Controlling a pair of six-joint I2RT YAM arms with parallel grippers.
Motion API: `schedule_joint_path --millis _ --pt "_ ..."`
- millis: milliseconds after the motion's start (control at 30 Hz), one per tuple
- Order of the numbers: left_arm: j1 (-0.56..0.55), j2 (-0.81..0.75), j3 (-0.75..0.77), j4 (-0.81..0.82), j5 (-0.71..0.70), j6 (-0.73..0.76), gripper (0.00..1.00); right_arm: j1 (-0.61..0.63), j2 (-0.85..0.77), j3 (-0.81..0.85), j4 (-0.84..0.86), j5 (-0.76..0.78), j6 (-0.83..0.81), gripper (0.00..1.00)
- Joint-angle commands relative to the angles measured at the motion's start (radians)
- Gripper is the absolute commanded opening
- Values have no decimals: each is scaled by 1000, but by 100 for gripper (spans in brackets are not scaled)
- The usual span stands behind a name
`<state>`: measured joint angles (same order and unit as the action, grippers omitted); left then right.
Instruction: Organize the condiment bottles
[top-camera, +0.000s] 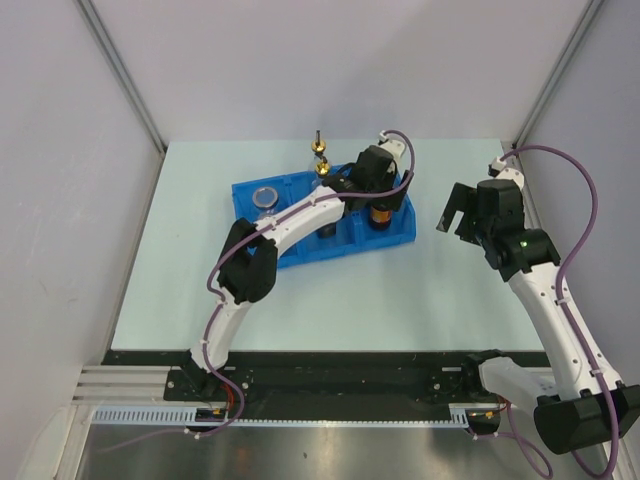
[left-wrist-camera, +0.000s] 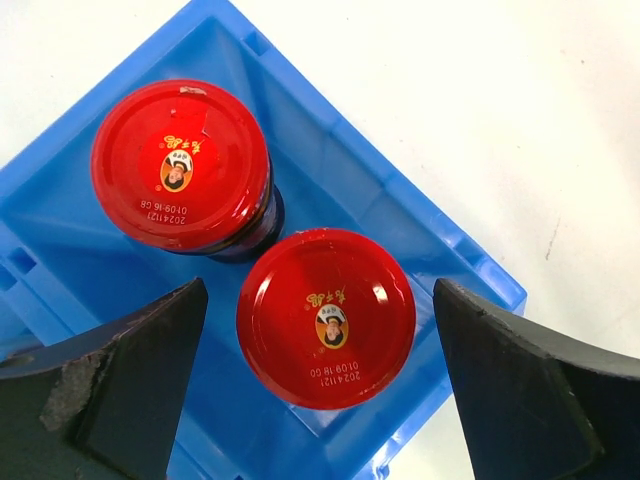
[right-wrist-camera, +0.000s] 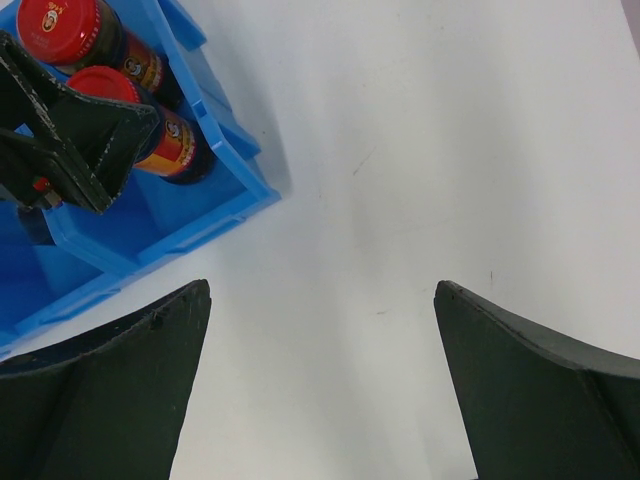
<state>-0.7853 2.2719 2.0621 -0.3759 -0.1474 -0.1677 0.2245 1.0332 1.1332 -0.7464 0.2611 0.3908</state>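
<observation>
Left end effector (left-wrist-camera: 318, 300) wide over red-lidded jars (left-wrist-camera: 180, 165); right (right-wrist-camera: 322, 300) wide; gold-spouted bottles (top-camera: 321, 166) overhead only.

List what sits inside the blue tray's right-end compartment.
Two upright red-lidded jars, close together: first jar and second jar, the second below the open left gripper. Their lids hide the contents and the compartment floor beneath them.

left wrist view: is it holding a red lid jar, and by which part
Nothing held: left gripper open, fingers flanking the lower red-lidded jar, not touching it.
</observation>
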Motion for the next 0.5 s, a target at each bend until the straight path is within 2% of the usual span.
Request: schedule_joint_path --millis 0,200,467 --pt "-26 -115 21 26 -53 54 100 -5 -27 4 2 3 8 100" --pt "-74 -213 -46 32 -141 103 100 -7 -19 -4 1 6 22 100" --pt "-124 -409 -259 38 -179 79 100 -8 -39 -29 12 9 34 100"
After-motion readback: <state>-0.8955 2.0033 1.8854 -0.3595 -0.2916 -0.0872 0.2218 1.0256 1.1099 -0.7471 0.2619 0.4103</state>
